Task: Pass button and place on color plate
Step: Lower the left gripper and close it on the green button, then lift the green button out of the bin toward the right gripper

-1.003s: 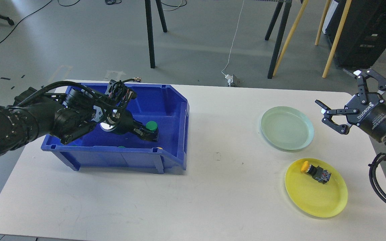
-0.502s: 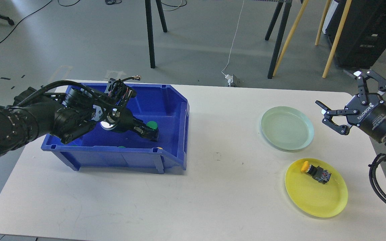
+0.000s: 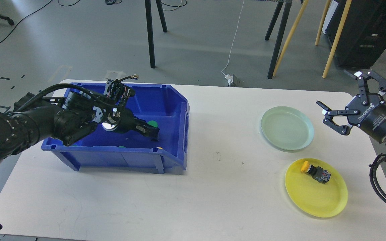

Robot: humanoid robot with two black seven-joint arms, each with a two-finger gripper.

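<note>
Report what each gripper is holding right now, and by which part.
The right gripper is open and holds nothing. The left gripper is down in the blue bin at the green button; whether it has gripped the button cannot be told.

The left gripper (image 3: 150, 131) has shifted a little in the blue bin (image 3: 166, 100), covering more of the green button (image 3: 152, 124).
</note>
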